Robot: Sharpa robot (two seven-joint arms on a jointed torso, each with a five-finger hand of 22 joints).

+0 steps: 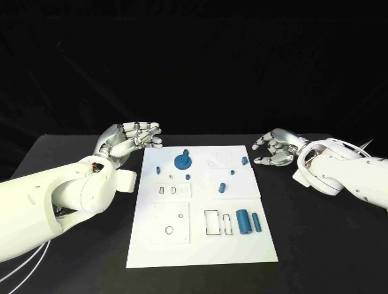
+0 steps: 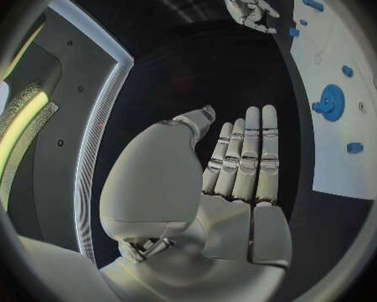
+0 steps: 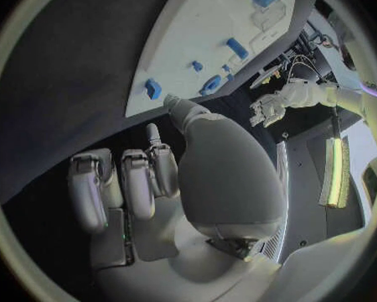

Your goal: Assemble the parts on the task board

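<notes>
The task board point(image 1: 203, 245) lies flat mid-surface, with blue parts on it — a gear point(image 1: 184, 161) near its far end, a cylinder point(image 1: 243, 221) nearer the robot. The left hand point(image 1: 132, 138) hovers beside the board's far left corner, fingers straight, holding nothing; the right hand point(image 1: 277, 147) — fingers curled in, empty — sits off the far right corner.
</notes>
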